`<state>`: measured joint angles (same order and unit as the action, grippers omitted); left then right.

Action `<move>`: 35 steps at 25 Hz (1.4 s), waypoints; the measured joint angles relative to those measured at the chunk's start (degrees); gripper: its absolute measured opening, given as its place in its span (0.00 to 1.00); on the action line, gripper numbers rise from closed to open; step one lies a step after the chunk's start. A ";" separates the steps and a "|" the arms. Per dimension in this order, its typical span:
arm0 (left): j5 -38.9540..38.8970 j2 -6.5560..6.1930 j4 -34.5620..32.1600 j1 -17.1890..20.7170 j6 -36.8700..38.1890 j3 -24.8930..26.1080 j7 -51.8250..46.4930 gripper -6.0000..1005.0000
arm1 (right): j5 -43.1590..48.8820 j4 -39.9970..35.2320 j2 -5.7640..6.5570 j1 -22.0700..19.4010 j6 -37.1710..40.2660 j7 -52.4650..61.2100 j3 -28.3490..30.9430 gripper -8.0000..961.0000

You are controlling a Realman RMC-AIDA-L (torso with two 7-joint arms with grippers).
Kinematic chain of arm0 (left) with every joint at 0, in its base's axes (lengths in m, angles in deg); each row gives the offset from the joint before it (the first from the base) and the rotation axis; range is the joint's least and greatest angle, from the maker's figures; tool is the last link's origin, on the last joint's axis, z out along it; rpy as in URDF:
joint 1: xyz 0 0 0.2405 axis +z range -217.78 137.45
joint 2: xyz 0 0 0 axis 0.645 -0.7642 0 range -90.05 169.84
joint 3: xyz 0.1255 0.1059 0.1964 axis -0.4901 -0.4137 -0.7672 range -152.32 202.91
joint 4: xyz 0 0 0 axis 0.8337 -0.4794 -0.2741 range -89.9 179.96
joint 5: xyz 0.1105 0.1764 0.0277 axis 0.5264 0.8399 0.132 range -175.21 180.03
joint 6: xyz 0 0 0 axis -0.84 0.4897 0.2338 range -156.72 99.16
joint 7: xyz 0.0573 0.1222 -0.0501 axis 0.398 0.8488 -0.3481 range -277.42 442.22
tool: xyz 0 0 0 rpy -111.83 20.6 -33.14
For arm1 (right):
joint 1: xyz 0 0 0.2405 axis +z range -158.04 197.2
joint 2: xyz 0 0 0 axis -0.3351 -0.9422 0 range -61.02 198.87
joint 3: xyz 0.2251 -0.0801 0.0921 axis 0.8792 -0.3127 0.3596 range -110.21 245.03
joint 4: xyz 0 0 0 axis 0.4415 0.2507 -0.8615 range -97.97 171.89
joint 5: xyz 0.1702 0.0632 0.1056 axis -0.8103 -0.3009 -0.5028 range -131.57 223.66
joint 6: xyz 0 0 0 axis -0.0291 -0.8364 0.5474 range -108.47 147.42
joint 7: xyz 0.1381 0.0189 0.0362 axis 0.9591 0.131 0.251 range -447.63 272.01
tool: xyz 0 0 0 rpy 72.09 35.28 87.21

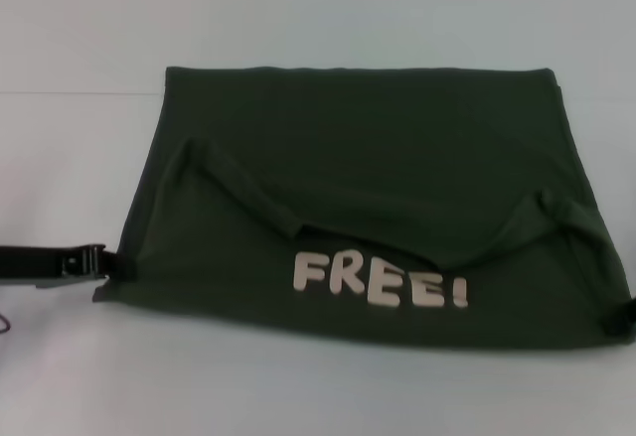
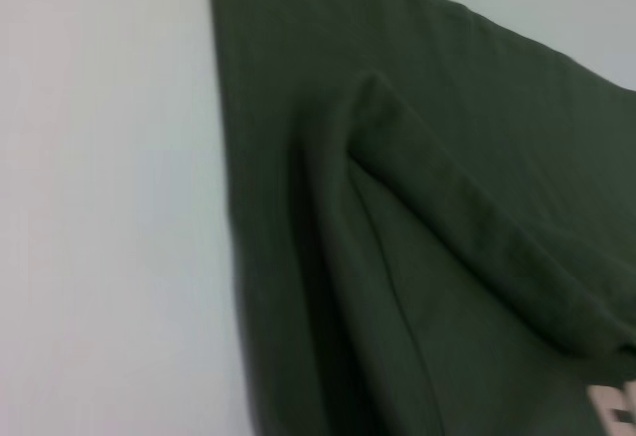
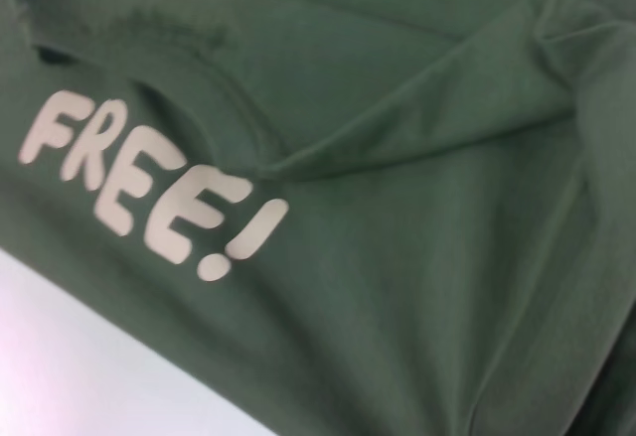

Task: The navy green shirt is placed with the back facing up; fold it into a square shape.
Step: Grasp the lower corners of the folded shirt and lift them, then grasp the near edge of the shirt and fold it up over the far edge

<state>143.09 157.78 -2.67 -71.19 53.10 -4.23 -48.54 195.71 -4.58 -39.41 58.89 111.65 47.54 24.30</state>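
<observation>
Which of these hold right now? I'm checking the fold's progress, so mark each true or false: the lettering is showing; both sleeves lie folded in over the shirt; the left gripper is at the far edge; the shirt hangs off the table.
1. The pale FREE! lettering shows near the navy green shirt's near edge. True.
2. Both sleeves lie folded inward over the shirt's body. True.
3. The left gripper is at the shirt's far edge. False: it is at the near left corner.
4. The shirt hangs off the table. False: it lies flat on it.
</observation>
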 joint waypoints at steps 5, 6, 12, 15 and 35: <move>1.64 -0.47 -0.16 0.97 11.01 4.44 -0.02 0.02 | 0.33 -0.22 0.29 -0.69 6.18 -1.42 -0.30 0.06; 1.82 -0.47 -0.21 1.41 13.45 5.21 0.00 0.02 | 0.68 -0.25 0.31 -0.76 7.32 -1.55 -0.29 0.06; 3.06 -0.40 -0.82 4.29 22.09 7.35 0.02 0.02 | 1.72 0.23 0.11 -1.28 10.65 -3.06 -0.37 0.06; 5.27 -0.15 -1.99 5.49 24.56 7.90 0.06 0.02 | 2.63 0.14 0.04 -1.33 11.68 -3.28 -0.44 0.06; 6.01 -0.22 -0.69 6.05 30.32 12.35 2.14 0.02 | 2.56 0.60 -0.48 -1.49 12.47 -3.80 0.95 0.06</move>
<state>149.11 157.57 -3.36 -65.14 83.43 8.12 -46.40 198.27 -3.97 -39.89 57.40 124.12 43.74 25.25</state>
